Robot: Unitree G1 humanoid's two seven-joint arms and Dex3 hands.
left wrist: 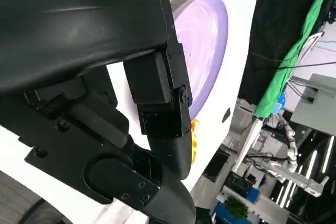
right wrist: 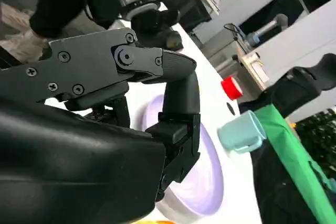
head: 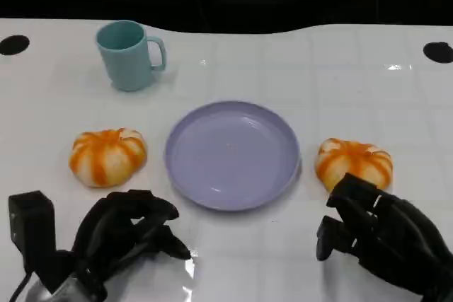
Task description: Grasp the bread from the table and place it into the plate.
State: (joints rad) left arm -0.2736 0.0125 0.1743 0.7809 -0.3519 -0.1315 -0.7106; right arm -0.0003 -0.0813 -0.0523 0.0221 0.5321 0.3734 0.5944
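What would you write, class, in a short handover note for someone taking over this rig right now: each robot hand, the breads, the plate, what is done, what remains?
Left robot hand: holds nothing, fingers curled, near the left bread.
Right robot hand: holds nothing, fingers just in front of the right bread.
Plate: between the breads, nothing on it.
Teal mug: behind, upright.
Done: nothing grasped.
Left: grasp bread, place it on the plate.

Two breads (head: 108, 156) (head: 354, 163), one plate (head: 232, 155), one mug (head: 130, 55), two hands (head: 131, 231) (head: 386, 235)
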